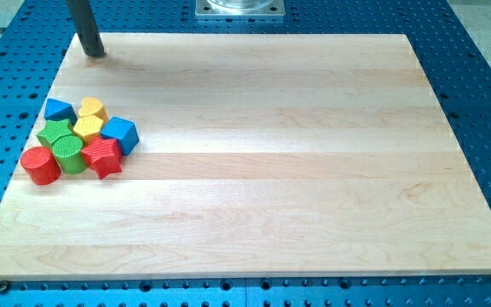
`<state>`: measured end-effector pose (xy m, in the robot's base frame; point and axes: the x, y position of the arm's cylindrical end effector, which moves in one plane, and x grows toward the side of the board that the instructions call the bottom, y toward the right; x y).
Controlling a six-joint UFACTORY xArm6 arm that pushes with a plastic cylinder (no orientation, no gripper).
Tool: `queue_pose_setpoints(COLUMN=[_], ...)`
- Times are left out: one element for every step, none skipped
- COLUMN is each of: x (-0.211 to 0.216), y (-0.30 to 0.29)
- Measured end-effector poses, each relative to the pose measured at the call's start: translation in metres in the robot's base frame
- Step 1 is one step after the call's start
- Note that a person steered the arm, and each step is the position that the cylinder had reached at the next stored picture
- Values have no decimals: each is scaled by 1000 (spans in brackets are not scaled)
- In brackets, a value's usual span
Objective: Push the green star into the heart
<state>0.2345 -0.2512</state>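
8 blocks are clustered at the 9 o'clock edge of the bench: the green star is not touching a yellow heart, with a green cylinder, red cylinder, red star, blue cube, blue block and yellow block packed around. My tip is set at 11 o'clock, well apart from the cluster. No jaws are fitted, so their state cannot be told.

My tip low at the view's top left, rod upright.

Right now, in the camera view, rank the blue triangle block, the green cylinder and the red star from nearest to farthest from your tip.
From my tip at the board's top left:
1. Blue triangle block, top of the cluster.
2. Green cylinder, lower in the cluster.
3. Red star, at the cluster's bottom right.
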Motion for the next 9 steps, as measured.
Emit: queue_pose_setpoints(x=[0, 2, 23, 67, 94, 183, 192, 251, 225], y=[0, -3, -22, -53, -53, -48, -44, -22, 4])
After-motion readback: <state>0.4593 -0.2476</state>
